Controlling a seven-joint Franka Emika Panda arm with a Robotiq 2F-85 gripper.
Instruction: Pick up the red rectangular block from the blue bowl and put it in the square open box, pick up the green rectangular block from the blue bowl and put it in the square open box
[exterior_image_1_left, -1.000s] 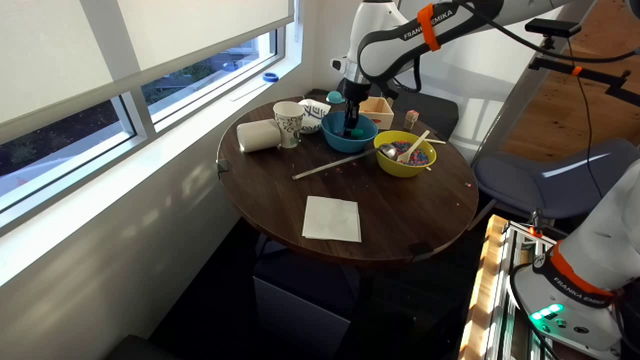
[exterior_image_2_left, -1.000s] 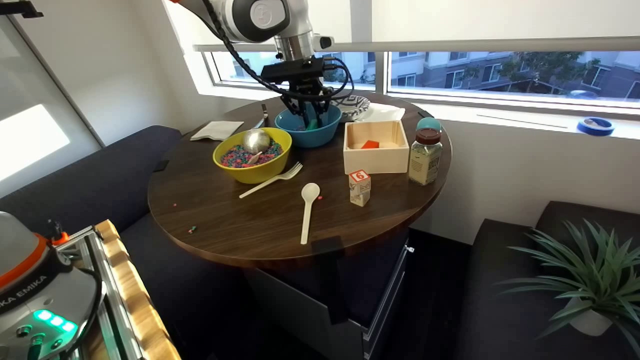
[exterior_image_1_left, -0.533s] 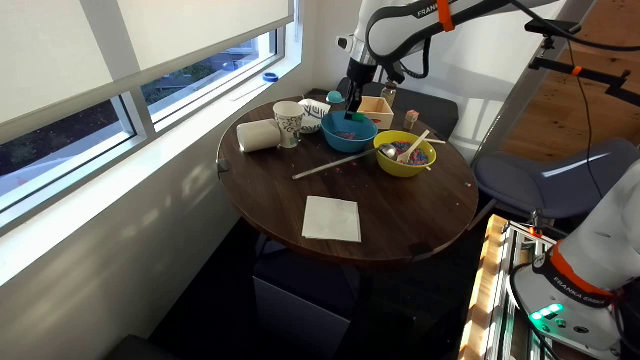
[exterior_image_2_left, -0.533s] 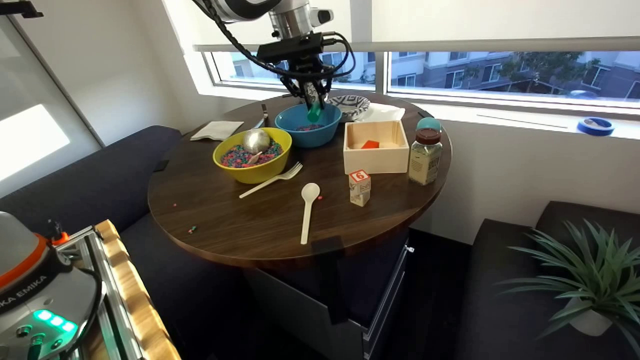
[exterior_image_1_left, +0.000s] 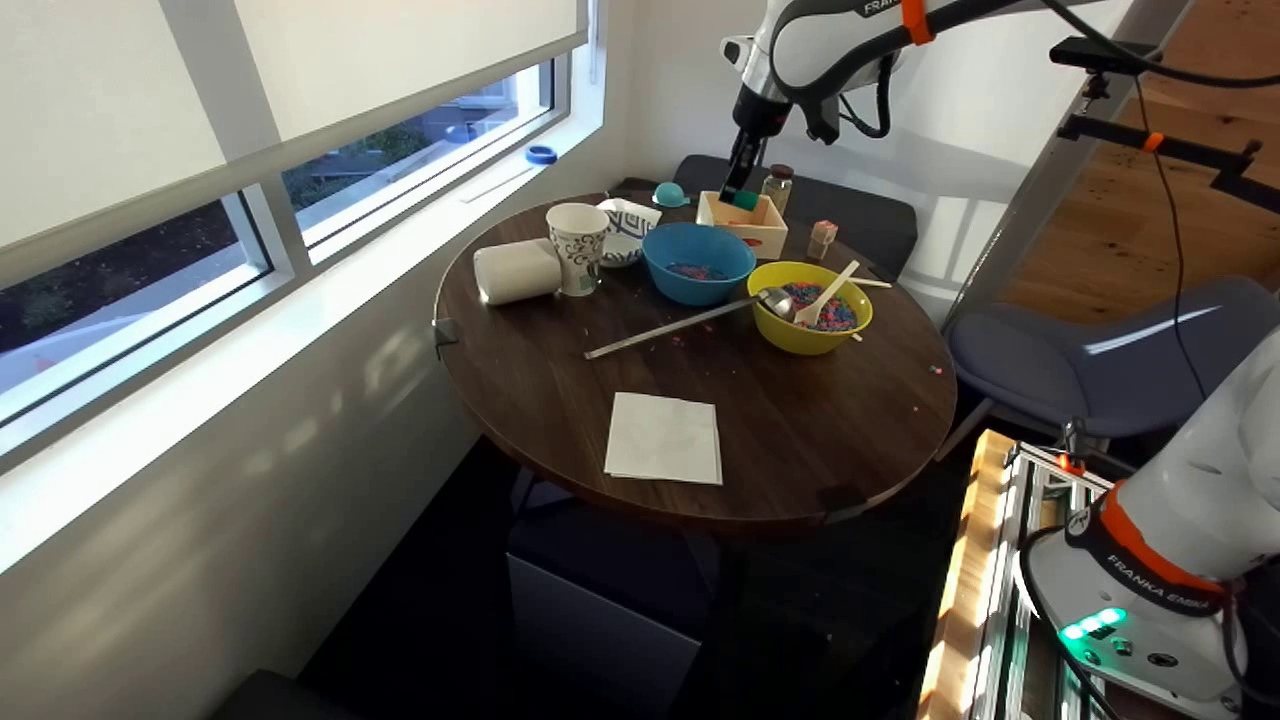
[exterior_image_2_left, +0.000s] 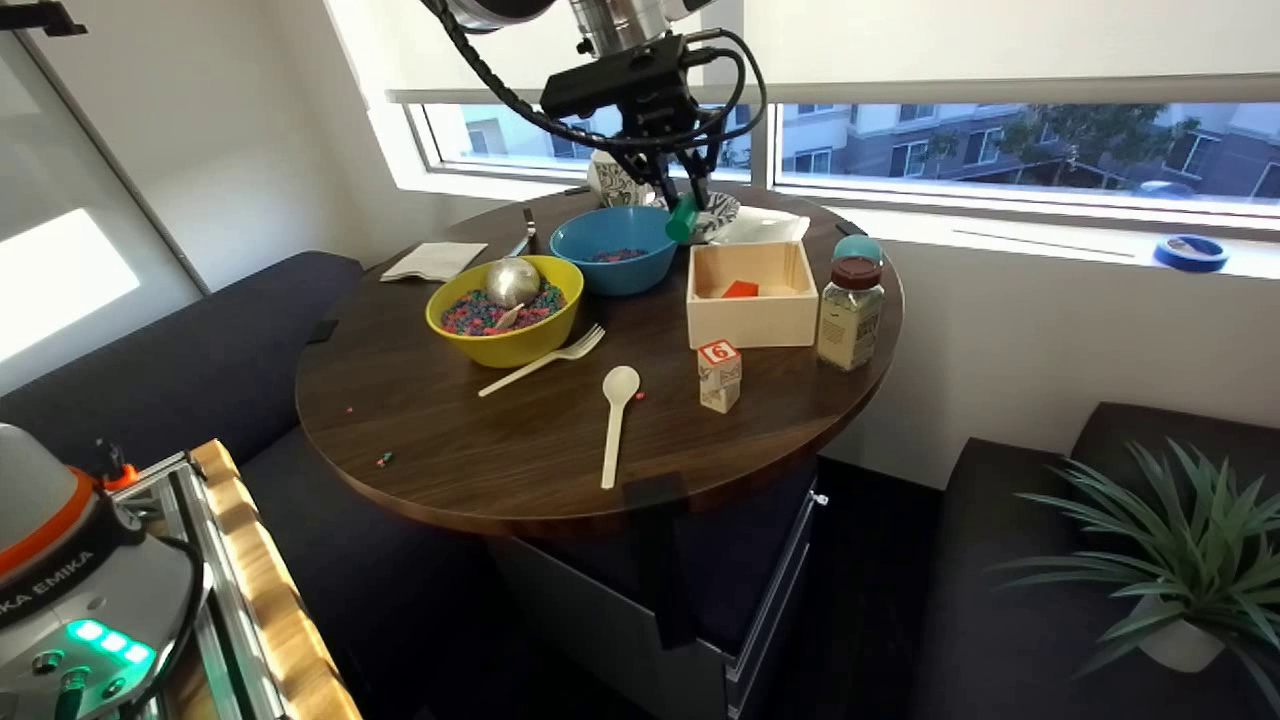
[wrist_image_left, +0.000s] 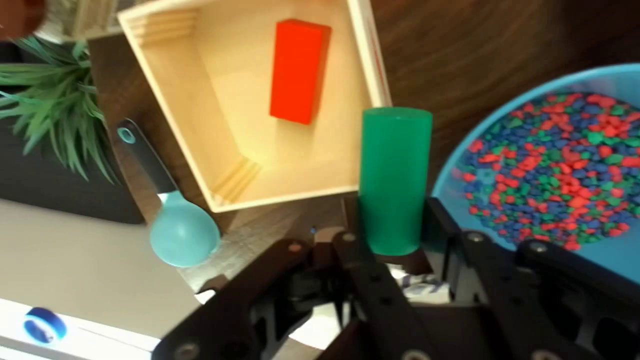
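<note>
My gripper (wrist_image_left: 392, 220) is shut on the green block (wrist_image_left: 395, 180), a smooth round-ended cylinder held between the fingertips. In both exterior views the gripper (exterior_image_1_left: 735, 192) (exterior_image_2_left: 684, 196) holds the green block (exterior_image_1_left: 745, 201) (exterior_image_2_left: 682, 220) in the air. It is between the blue bowl (exterior_image_2_left: 615, 280) and the square open box (exterior_image_2_left: 752, 325), above their rims. The red rectangular block (wrist_image_left: 296, 72) lies inside the pale wooden box (wrist_image_left: 287, 198). In the wrist view the blue bowl (wrist_image_left: 452, 185) holds only small coloured bits where visible.
A spice jar (exterior_image_2_left: 850, 325) and a teal scoop (wrist_image_left: 184, 230) stand beside the box. Stacked letter cubes (exterior_image_2_left: 720, 375) are in front of it. A yellow bowl (exterior_image_2_left: 480, 345) with a ladle, paper cups (exterior_image_1_left: 578, 250), a fork (exterior_image_2_left: 545, 360) and a spoon (exterior_image_2_left: 613, 425) share the table.
My gripper has risen out of the blue bowl with the green block and moved sideways toward the box. The red block, box and bowls have not moved.
</note>
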